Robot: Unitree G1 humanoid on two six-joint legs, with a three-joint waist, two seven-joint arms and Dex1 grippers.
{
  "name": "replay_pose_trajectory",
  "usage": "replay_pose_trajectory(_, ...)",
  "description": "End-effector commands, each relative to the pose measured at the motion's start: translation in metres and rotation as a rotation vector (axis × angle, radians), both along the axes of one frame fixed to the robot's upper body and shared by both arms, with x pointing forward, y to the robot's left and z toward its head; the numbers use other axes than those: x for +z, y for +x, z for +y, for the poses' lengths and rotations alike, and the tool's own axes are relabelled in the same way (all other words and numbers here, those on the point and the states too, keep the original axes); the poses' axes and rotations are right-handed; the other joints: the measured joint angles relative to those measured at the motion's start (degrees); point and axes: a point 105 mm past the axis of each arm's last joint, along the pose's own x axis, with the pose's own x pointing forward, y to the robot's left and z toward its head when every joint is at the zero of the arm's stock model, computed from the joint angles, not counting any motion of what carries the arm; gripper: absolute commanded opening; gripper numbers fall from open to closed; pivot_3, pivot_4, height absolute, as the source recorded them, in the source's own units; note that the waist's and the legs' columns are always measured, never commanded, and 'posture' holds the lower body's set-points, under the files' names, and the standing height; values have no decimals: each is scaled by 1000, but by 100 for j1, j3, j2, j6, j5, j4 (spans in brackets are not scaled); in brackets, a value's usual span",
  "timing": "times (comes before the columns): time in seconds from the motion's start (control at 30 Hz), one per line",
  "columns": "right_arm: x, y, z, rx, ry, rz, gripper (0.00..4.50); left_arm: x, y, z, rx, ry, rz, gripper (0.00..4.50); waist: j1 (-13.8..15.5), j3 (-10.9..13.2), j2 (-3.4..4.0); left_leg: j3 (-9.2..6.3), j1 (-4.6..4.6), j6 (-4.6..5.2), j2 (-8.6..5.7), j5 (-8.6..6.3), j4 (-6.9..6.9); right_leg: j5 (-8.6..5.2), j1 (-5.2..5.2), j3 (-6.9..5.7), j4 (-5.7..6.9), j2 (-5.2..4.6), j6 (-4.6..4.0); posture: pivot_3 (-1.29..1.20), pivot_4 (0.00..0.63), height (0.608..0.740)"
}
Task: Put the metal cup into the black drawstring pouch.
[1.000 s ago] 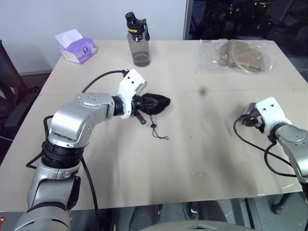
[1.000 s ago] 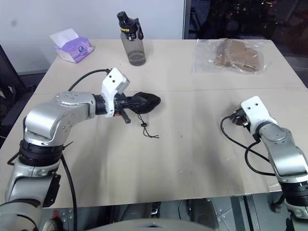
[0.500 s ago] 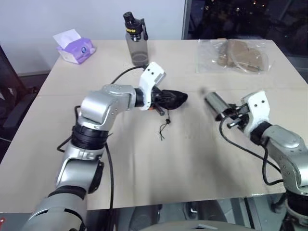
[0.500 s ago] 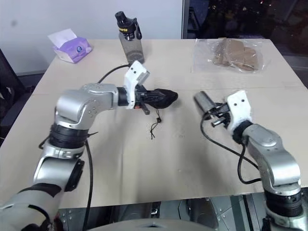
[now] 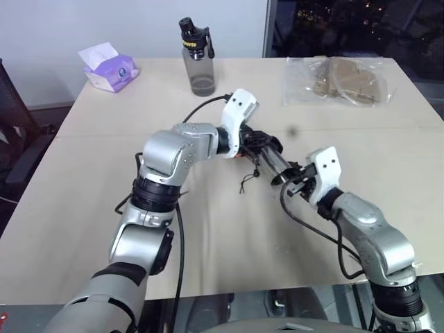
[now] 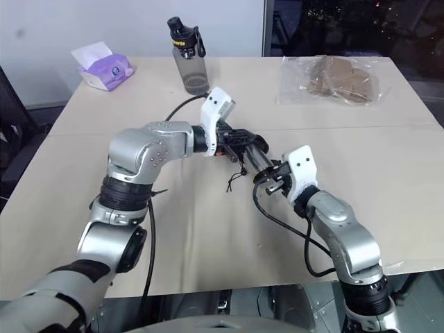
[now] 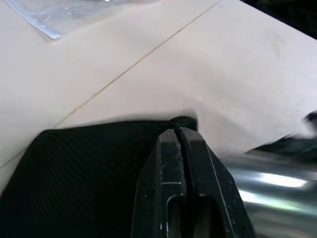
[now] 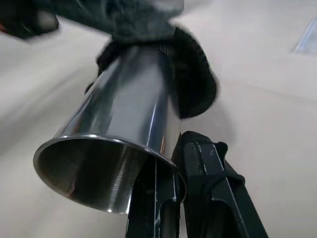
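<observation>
My left tool (image 7: 179, 136), fingers pressed together, pinches the rim of the black drawstring pouch (image 5: 267, 143) and holds it above the counter (image 5: 208, 236). My right tool (image 8: 173, 171) grips the metal cup (image 8: 124, 134) by its rim, one finger inside and one outside the lip. The cup lies nearly level, its closed end foremost and at the pouch mouth; in the right wrist view black fabric wraps the far end of the cup, so I judge insertion just begun. Most of the cup's body is outside. Left to do: push the cup fully in and release.

The pouch cord (image 5: 248, 182) dangles below my left tool and could snag. Well beyond both tools stand a smoky-grey water bottle (image 5: 199, 59), a purple tissue pack (image 5: 111, 69) and a clear plastic bag of tan items (image 5: 340, 80); none obstructs.
</observation>
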Motion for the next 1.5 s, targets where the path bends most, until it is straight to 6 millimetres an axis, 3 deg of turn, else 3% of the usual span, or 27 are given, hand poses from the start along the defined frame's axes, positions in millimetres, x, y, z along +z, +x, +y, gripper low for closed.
replay_pose_trajectory(0.03,8,12,-1,-23,7,-79,58,7,-8,-1,-36,4,-31,0,-26,0,0,1,0,0,0,0,0,0,-2,1,1,0,0,0,150,740)
replay_pose_trajectory(0.17,9,21,1,-29,45,-80,58,0,-15,4,-44,29,-18,0,-92,0,0,6,0,0,0,0,1,0,-11,9,14,0,0,0,150,740)
replay_pose_trajectory(0.33,12,16,23,81,224,18,58,-1,-22,3,-79,21,-31,0,-99,1,2,4,-2,-1,5,0,-1,0,-27,11,37,1,-1,0,150,740)
replay_pose_trajectory(0.37,9,17,27,94,183,27,58,0,-23,3,-86,22,-35,0,-99,1,2,4,-2,-1,5,0,-1,0,-27,11,38,1,-1,0,150,740)
replay_pose_trajectory(0.47,-10,21,34,148,-152,-41,58,3,-27,2,-105,21,-36,0,-107,1,2,10,0,-1,-2,0,2,-1,-27,14,41,-4,-1,0,150,740)
replay_pose_trajectory(0.5,-10,21,37,163,-153,-43,58,3,-29,2,-112,21,-34,0,-100,1,2,14,1,-1,-7,0,4,-1,-27,17,41,-6,-1,0,150,740)
replay_pose_trajectory(0.6,18,32,39,102,220,55,58,2,-34,3,-129,23,-31,0,-109,1,1,7,-2,-1,-1,0,3,-1,-28,14,43,-2,-1,0,150,740)
replay_pose_trajectory(0.8,26,48,40,65,492,236,58,3,-39,4,-134,9,-23,0,-90,2,4,7,-5,-2,7,1,2,0,-37,18,50,-5,-1,0,150,740)
replay_pose_trajectory(0.87,24,50,42,56,388,210,58,2,-38,5,-124,8,-24,0,-98,2,5,9,-4,-1,6,1,2,0,-37,19,50,-9,-2,0,150,740)
replay_pose_trajectory(0.97,8,52,44,51,-124,12,58,3,-35,5,-114,5,-21,0,-103,5,10,12,-5,-1,-8,0,3,0,-38,20,48,-9,-1,0,150,740)
replay_pose_trajectory(1.03,-1,52,44,82,-338,-95,58,2,-35,5,-108,2,-16,0,-114,5,10,15,-5,-1,-15,1,3,-1,-38,22,46,-13,0,0,150,740)
replay_pose_trajectory(1.07,-1,51,46,99,-353,-122,58,1,-35,5,-107,0,-13,0,-116,4,7,17,-5,-1,-16,1,3,-1,-39,23,46,-13,0,0,150,740)
replay_pose_trajectory(1.13,22,56,52,36,125,64,58,0,-34,4,-103,-5,-10,0,-139,4,7,15,-5,-2,-15,1,3,-1,-38,23,46,-11,0,0,150,740)
replay_pose_trajectory(1.17,25,55,54,48,199,97,58,0,-33,4,-95,-8,-11,0,-173,4,4,15,-1,-3,-9,2,1,-1,-40,28,51,-4,0,0,150,740)
replay_pose_trajectory(1.2,23,53,54,73,83,50,58,0,-30,6,-76,-14,-9,0,-164,3,8,8,-1,-4,9,2,0,1,-41,29,53,14,-2,0,150,740)
replay_pose_trajectory(1.27,18,51,50,91,-131,-45,767,1,-24,9,-37,-21,-9,0,-112,5,9,1,0,-3,10,1,-1,1,-40,21,54,12,-2,0,150,740)
replay_pose_trajectory(1.3,20,50,48,98,-139,-56,1047,1,-20,11,-17,-23,-12,0,-98,5,9,1,-2,-2,4,1,-1,0,-40,19,53,7,-2,0,150,740)
replay_pose_trajectory(1.47,39,29,36,159,-144,-92,3407,5,3,23,99,-30,-41,0,-101,5,9,9,-6,-2,-11,1,0,0,-40,26,47,-7,0,0,150,740)
replay_pose_trajectory(1.5,42,26,32,159,-144,-97,3407,6,5,25,109,-33,-46,0,-100,5,9,7,-7,-2,-11,1,0,0,-40,24,46,-7,0,0,150,740)
